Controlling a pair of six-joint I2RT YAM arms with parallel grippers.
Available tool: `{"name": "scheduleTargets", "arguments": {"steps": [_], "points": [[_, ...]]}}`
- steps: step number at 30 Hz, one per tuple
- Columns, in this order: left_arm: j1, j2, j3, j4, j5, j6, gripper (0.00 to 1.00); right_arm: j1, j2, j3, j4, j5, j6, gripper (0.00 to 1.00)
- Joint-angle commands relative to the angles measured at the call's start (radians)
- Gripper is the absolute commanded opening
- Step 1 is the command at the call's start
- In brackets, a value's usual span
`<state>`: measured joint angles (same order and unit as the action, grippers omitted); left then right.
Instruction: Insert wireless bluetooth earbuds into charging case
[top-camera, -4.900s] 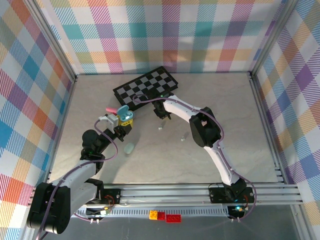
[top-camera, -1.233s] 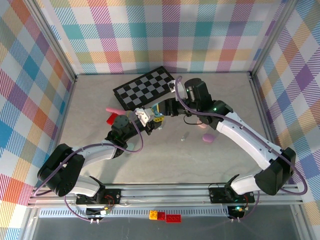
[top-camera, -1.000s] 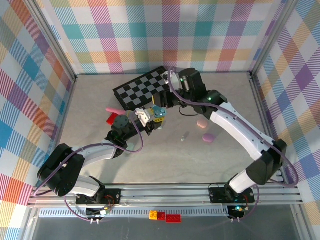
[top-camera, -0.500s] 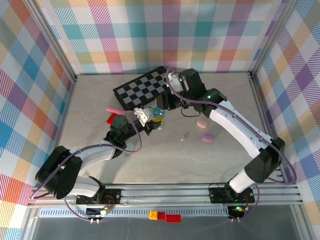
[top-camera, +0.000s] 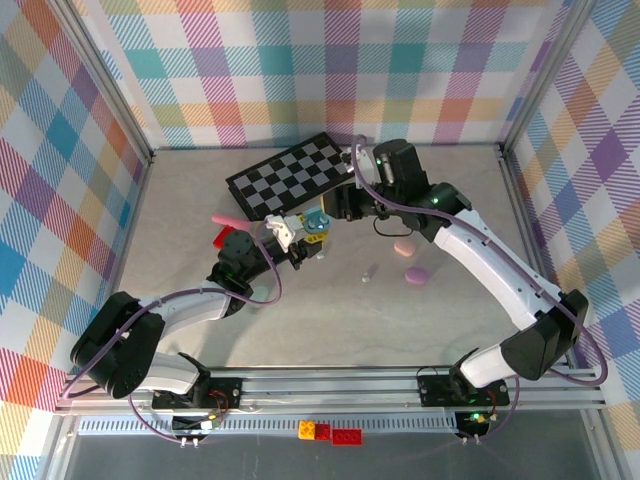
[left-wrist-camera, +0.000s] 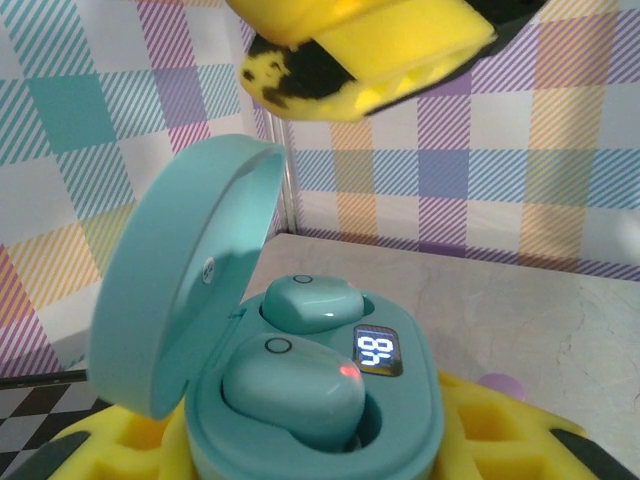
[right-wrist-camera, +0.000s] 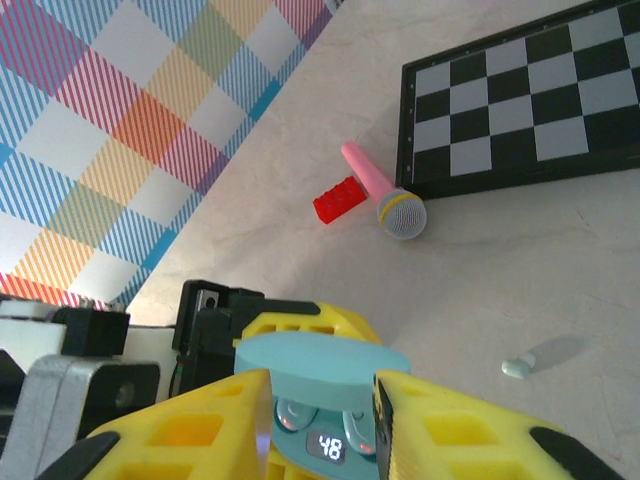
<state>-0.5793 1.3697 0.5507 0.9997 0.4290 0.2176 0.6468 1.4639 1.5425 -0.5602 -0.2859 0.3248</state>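
A teal charging case (left-wrist-camera: 400, 440) stands upright with its lid (left-wrist-camera: 180, 280) open and a lit display. My left gripper (left-wrist-camera: 310, 455) is shut on its base, yellow fingers (left-wrist-camera: 500, 430) at each side. Two teal earbuds (left-wrist-camera: 310, 300) (left-wrist-camera: 290, 390) sit in its wells, red lights glowing. My right gripper (right-wrist-camera: 322, 420) hovers just above the case (right-wrist-camera: 325, 447), open, its fingers (right-wrist-camera: 180, 440) straddling the lid (right-wrist-camera: 320, 362) and holding nothing. From above, both grippers (top-camera: 305, 236) (top-camera: 330, 213) meet at the case (top-camera: 318, 221).
A checkerboard (top-camera: 295, 175) lies behind the grippers. A pink microphone (right-wrist-camera: 385, 195) and red brick (right-wrist-camera: 337, 200) lie to its left. Two loose greenish buds rest on the table. Pink (top-camera: 405, 246) and purple (top-camera: 417, 274) oval cases lie to the right.
Over the last second my right arm has swung a little to the right while its gripper stays over the case. The left gripper keeps the open case steady.
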Motion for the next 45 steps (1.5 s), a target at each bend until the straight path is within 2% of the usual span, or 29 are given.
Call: {"name": "scheduleTargets", "arguments": {"steps": [1,8,14,17,19,21,22,24,27,35,42,45], "points": [[0.009,-0.017,-0.012,0.046,0.025,-0.003,0.33,-0.004,0.035,0.056,0.013,-0.019,-0.003,0.32],[0.009,-0.017,-0.008,0.063,0.024,-0.016,0.33,-0.004,0.116,0.098,-0.038,-0.010,-0.049,0.33],[0.009,-0.032,-0.006,0.057,0.002,-0.021,0.33,-0.004,0.056,0.011,-0.040,0.029,-0.053,0.35],[0.009,-0.032,-0.006,0.068,0.004,-0.029,0.34,-0.004,0.019,-0.033,-0.023,0.044,-0.033,0.41],[0.009,-0.032,-0.009,0.085,0.004,-0.038,0.34,-0.013,-0.005,-0.058,-0.002,0.057,-0.001,0.51],[0.009,-0.035,-0.008,0.092,0.006,-0.047,0.34,-0.044,-0.029,-0.108,0.066,-0.019,0.077,0.64],[0.009,-0.037,-0.008,0.093,0.008,-0.051,0.34,-0.063,-0.042,-0.145,0.130,-0.107,0.131,0.68],[0.009,-0.043,-0.009,0.094,0.011,-0.056,0.34,-0.083,-0.049,-0.194,0.224,-0.239,0.213,0.71],[0.009,-0.050,-0.013,0.103,0.011,-0.064,0.34,-0.085,-0.038,-0.229,0.297,-0.360,0.280,0.72],[0.009,-0.029,-0.011,0.148,0.024,-0.090,0.34,-0.087,0.015,-0.324,0.565,-0.553,0.479,0.65],[0.009,-0.022,-0.019,0.144,0.019,-0.086,0.35,-0.092,0.026,-0.339,0.602,-0.551,0.519,0.35],[0.010,-0.030,-0.024,0.125,0.013,-0.081,0.42,-0.100,0.021,-0.351,0.601,-0.538,0.515,0.29]]}}
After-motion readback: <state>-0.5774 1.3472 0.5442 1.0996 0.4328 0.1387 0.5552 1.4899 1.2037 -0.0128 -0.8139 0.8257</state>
